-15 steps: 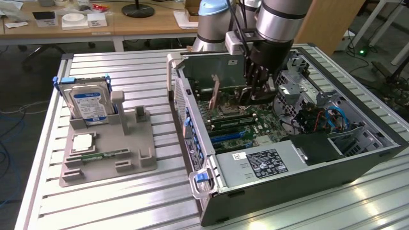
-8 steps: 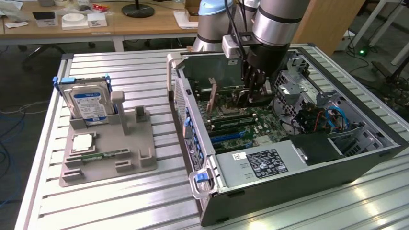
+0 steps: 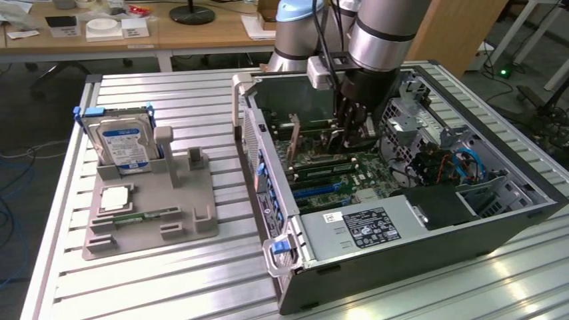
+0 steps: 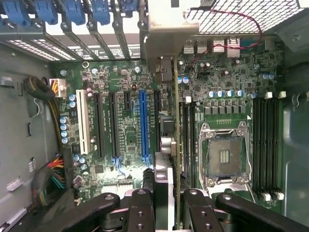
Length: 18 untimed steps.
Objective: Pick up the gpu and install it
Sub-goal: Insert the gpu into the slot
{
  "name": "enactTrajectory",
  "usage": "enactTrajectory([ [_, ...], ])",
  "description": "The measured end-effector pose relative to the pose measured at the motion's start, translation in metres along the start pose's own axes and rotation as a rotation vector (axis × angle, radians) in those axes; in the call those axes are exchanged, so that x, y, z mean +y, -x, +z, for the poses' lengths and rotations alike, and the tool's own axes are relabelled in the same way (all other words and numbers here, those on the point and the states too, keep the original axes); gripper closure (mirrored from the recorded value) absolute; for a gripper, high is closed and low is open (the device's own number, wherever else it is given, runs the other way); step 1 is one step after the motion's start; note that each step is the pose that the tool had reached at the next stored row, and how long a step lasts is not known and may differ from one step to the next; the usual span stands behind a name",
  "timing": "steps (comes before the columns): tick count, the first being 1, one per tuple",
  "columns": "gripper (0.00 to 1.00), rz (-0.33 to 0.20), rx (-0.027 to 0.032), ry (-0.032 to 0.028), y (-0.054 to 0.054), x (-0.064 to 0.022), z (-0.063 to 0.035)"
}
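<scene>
The gpu [image 4: 175, 140] appears edge-on in the wrist view as a thin green board standing upright over the motherboard, just beside the blue expansion slot [image 4: 144, 123]. Its silver bracket [image 4: 166, 34] points at the case's slotted rear wall. My gripper [image 4: 166, 205] is shut on the card's near end, with a black finger [image 4: 142, 203] on each side. In the exterior view my gripper [image 3: 350, 133] reaches down into the open computer case [image 3: 391, 260], and the gpu [image 3: 331, 140] hangs low over the board. I cannot tell whether its edge is touching a slot.
The empty processor socket [image 4: 224, 157] and memory slots [image 4: 268, 145] lie beside the card. A drive cage and cables [image 3: 444, 163] crowd the exterior view's right of the case. On the table, a grey fixture [image 3: 186, 223] holds a hard drive [image 3: 124, 147] and a memory stick [image 3: 146, 215].
</scene>
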State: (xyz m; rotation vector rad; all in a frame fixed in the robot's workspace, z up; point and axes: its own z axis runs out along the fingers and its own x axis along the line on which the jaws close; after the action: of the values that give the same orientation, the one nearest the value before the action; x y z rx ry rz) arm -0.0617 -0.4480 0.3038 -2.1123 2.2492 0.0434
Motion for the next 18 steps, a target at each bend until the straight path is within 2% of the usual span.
enactTrajectory([
  [4,0.72,0.000,0.0001,0.0001,0.000,0.0016,0.0022],
  [5,0.72,-0.001,0.0003,0.0001,-0.001,0.0033,0.0063],
  [7,0.72,-0.002,0.0000,0.0002,-0.011,0.0027,0.0091],
  [9,0.72,-0.002,0.0000,0.0002,-0.014,0.0025,0.0097],
  [18,0.72,-0.003,-0.0001,0.0002,-0.018,0.0024,0.0137],
])
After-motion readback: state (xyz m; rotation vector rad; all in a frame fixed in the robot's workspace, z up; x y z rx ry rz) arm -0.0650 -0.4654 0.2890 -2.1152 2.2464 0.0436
